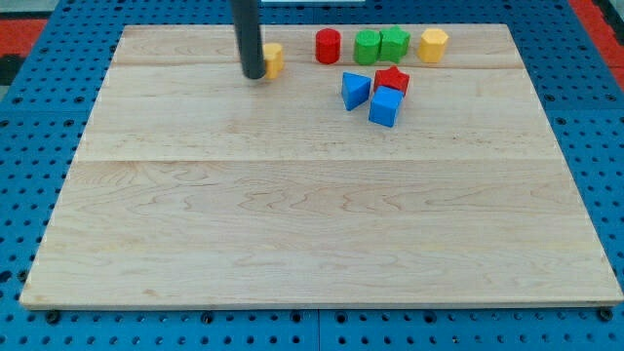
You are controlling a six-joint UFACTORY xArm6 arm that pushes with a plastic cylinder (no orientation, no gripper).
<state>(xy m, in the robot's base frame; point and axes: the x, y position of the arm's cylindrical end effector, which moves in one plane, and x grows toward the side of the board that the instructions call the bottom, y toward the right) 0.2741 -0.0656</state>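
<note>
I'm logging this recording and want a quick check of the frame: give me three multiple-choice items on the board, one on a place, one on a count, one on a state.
1. Where does my tip stand?
A. at the view's bottom edge
B. by the yellow block near the view's top
C. among the blue blocks

2. How many green blocks are there?
A. one
B. two
C. four

3. How do the green blocks lie?
A. side by side, touching
B. stacked
C. at opposite board edges

Answers: 1 B, the rod ends just left of the partly hidden yellow block. 2 B, the left green block and the right green block are the only ones. 3 A, no gap shows between them.
</note>
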